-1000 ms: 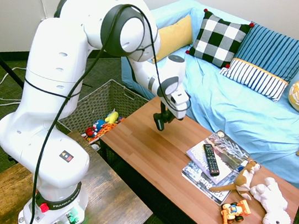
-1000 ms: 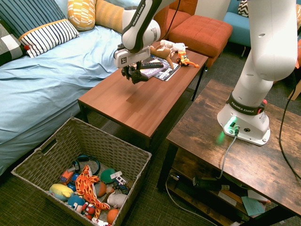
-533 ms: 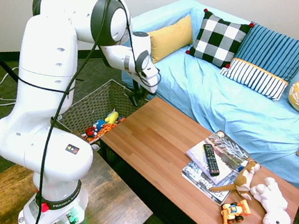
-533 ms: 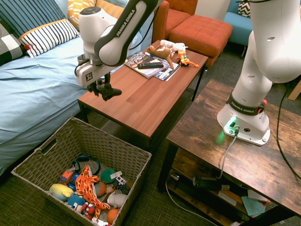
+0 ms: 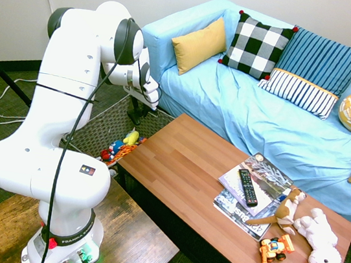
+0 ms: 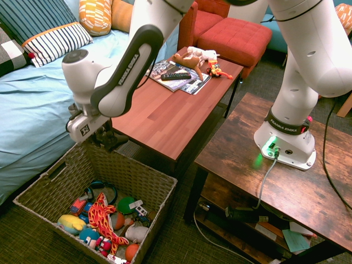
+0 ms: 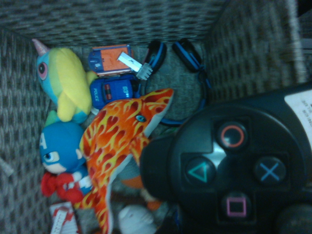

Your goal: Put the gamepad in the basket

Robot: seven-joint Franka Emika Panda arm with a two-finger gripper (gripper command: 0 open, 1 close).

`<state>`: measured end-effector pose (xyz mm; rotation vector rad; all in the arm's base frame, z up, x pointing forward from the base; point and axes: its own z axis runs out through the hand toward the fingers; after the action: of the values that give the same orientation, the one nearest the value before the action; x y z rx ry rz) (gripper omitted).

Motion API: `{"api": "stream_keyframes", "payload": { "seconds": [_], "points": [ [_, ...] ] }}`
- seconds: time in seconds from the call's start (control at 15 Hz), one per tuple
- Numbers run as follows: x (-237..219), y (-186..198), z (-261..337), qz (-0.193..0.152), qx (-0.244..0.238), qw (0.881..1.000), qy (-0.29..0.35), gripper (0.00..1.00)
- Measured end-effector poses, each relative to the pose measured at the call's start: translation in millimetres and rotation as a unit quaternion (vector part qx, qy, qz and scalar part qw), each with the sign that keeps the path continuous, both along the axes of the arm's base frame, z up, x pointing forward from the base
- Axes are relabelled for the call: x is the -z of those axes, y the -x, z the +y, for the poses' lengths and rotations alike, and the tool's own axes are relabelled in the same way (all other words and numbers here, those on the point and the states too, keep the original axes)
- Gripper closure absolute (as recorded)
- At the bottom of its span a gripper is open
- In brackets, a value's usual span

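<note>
The black gamepad [image 6: 110,141] hangs over the far end of the woven wicker basket [image 6: 144,184], with my gripper [image 6: 103,136] shut on it. From the other side, the gripper [image 5: 135,108] is above the basket, near the sofa's end. The wrist view has the gamepad [image 7: 234,165] filling the foreground with its coloured symbol buttons. Behind it lies the basket's inside [image 7: 122,19] with several toys: an orange flame-patterned plush [image 7: 117,141], a yellow plush [image 7: 68,83] and blue headphones [image 7: 187,61].
The wooden coffee table [image 6: 165,118] stands beside the basket, its near corner close to the gripper. On its far end lie magazines with a long black remote [image 5: 247,187], plush animals [image 5: 320,238] and an orange toy [image 5: 275,248]. The blue sofa [image 5: 281,127] runs behind.
The arm has swung the gamepad off the coffee table, past its end, and down over the basket. Nothing on the table has moved.
</note>
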<state>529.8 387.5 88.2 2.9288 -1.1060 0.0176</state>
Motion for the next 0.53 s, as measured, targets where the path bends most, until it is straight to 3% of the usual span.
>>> {"api": "stream_keyframes", "payload": {
  "seconds": [0.27, 0.53],
  "points": [
    [95.4, 14.4, 50.8, 0.024, -0.010, 0.999, -0.035, 1.00],
    [159.2, 15.9, 68.1, 0.048, -0.015, 0.998, -0.047, 1.00]
  ]
}}
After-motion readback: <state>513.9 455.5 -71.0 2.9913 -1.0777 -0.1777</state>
